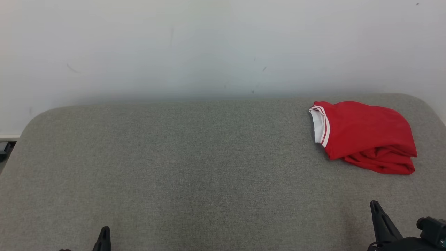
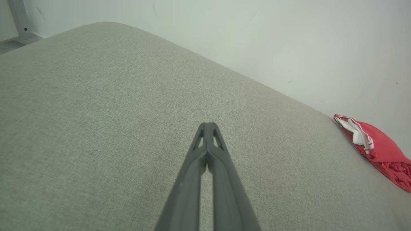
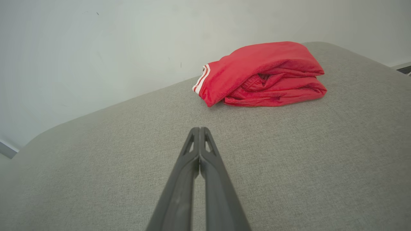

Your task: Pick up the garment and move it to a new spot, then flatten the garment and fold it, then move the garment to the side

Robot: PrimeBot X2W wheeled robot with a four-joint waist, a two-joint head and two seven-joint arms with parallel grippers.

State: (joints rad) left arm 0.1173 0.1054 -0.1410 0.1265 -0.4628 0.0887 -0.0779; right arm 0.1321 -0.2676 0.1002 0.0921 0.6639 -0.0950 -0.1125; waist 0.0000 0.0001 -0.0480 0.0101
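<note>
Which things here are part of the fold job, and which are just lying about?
Job:
- garment, red, bunched at the table's far right
- table, grey padded work surface
- left pincer, shut, empty
- right pincer, shut, empty

Lying about:
- wall behind the table
- metal post past the table's corner

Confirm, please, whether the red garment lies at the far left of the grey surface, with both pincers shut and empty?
No: the head view shows the red garment at the far right of the grey surface. The left pincer and right pincer are shut and empty.
</note>
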